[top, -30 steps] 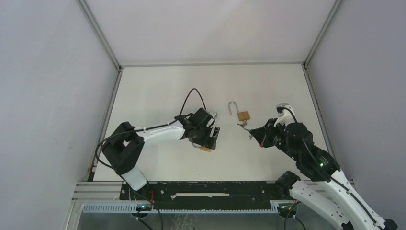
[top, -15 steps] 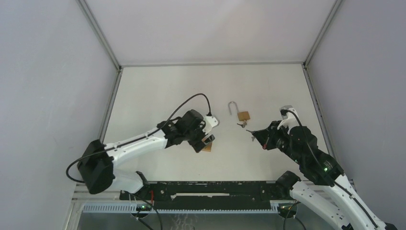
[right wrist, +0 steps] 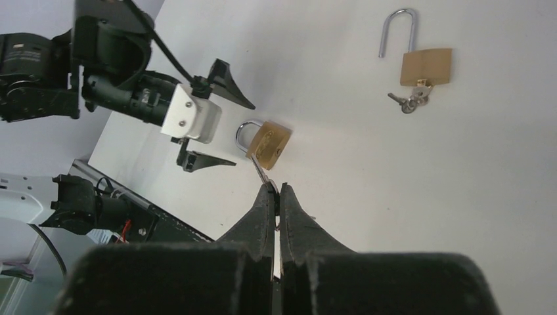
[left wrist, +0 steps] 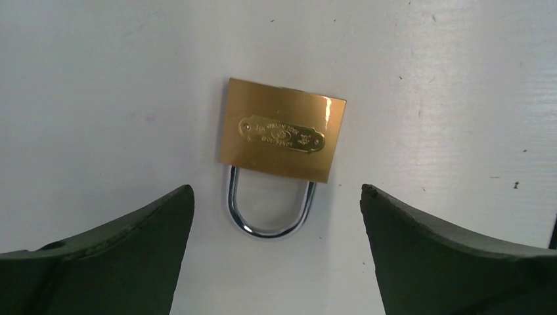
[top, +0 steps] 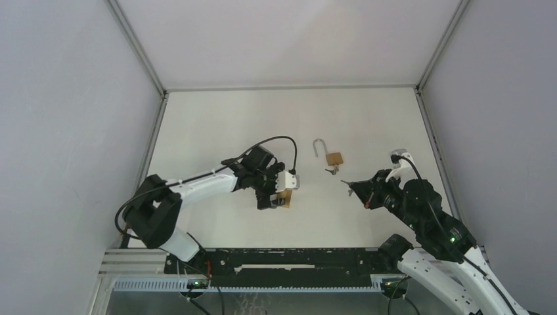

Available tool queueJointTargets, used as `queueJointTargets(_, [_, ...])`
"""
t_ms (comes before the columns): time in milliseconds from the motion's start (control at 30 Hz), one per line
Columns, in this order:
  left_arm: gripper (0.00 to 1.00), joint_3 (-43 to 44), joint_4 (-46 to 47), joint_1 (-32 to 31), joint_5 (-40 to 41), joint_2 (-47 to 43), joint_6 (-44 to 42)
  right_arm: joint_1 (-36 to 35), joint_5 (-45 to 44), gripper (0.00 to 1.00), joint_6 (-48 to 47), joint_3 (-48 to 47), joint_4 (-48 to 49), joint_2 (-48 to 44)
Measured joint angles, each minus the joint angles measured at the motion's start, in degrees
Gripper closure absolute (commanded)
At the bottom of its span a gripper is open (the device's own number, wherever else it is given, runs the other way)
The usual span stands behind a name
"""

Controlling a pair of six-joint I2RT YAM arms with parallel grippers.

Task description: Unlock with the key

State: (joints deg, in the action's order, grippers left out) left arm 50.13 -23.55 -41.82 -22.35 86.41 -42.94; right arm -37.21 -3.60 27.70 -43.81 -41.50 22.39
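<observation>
Reaching toward table centre with left gripper (left wrist: 276,188), wrist facing down, fingers (left wrist: 131,243) spread wide. Holding right gripper (right wrist: 276,187) aimed left, jaws pinched on key (right wrist: 261,174).

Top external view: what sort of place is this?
Probably a lab test cell: white table boxed by plain grey panels, left arm and right arm bolted at its near edge, open padlock laid out.

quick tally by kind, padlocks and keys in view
padlocks: 2 (closed padlock, open padlock)
key bunches: 2 (key bunch at the open padlock, key bunch in the right gripper)
single keys: 0
total: 4
</observation>
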Motion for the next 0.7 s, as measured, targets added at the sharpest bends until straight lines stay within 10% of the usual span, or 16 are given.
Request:
queueJointTargets(467, [0.01, 3.08, 2.16, -0.28, -2.21, 9.20, -6.14, 0.00, 0.57, 1.00, -0.26, 0.00, -1.86, -1.11])
queueJointTargets(700, [0.18, 4.00, 2.89, -2.03, -2.29, 10.73, -6.60, 0.00, 0.66, 1.00, -0.42, 0.00, -2.10, -1.44])
